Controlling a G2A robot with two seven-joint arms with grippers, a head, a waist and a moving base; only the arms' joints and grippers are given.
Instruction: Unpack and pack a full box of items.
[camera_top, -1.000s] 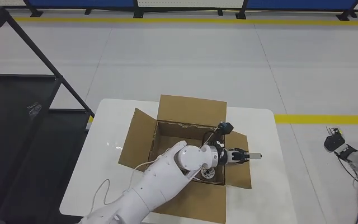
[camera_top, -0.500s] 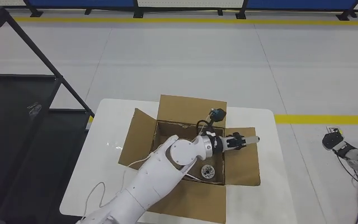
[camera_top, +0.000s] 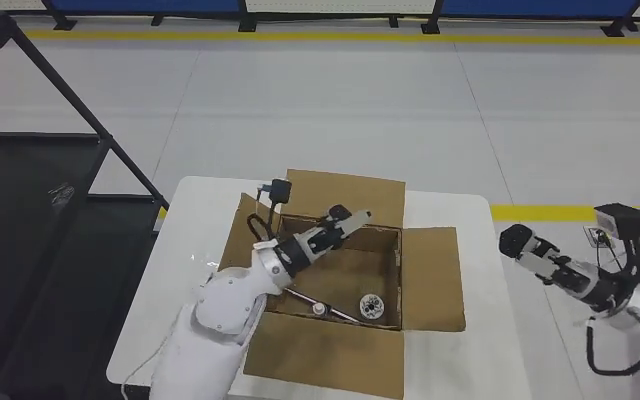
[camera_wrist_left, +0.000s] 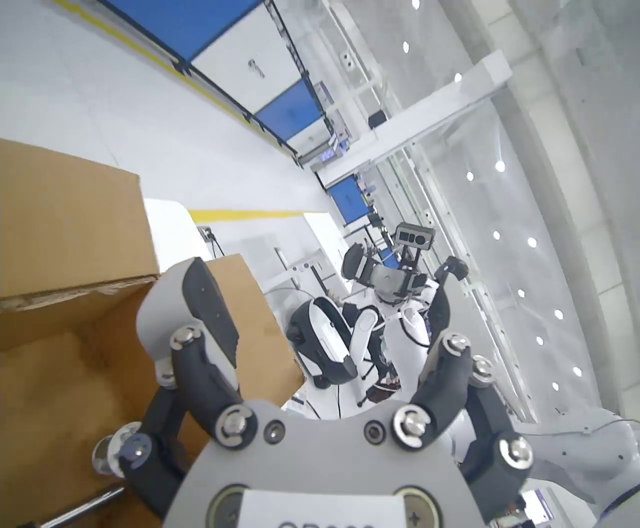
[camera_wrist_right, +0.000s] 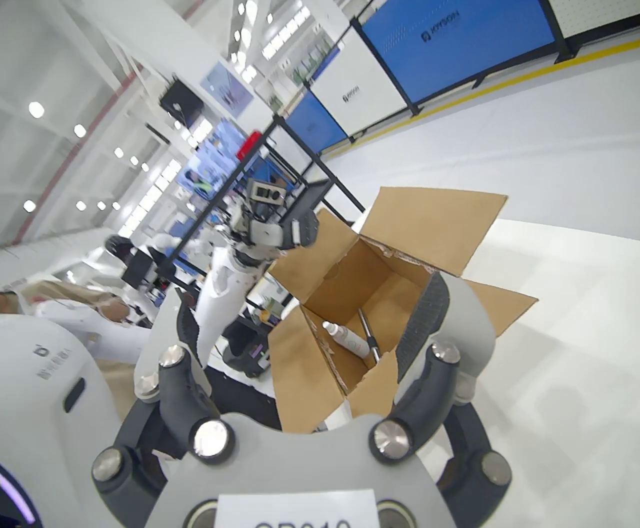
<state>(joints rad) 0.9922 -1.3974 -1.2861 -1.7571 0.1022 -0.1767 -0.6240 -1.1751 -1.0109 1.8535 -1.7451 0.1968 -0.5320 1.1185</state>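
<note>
The cardboard box (camera_top: 432, 280) stands open in the middle of the white table (camera_top: 195, 260) with its four flaps folded outward. It is not yet emptied: a metal rod (camera_top: 322, 307) lies on its floor, and a white bottle (camera_wrist_right: 345, 341) lies just beside the rod. Over the far left part of the opening, close to the far wall, hangs the left gripper (camera_top: 347, 216). Its fingers are spread with nothing between them, and they point out sideways across the box toward the right flap, not down into it. The rod lies below this gripper and toward the near side. Its long axis slants across the floor, from the left wall toward the near right corner. To take it, the wrist would probably have to tip downward and draw back toward the near wall, with the fingers set across the rod rather than along it. The bottle, tucked beside the rod, leaves little room on that side and could be nudged. Far to the right, beyond the table's edge and well apart from the box, the right gripper (camera_wrist_right: 310, 300) faces the box, also spread and empty. The left arm is therefore clearly the nearer one for whatever comes out next
</note>
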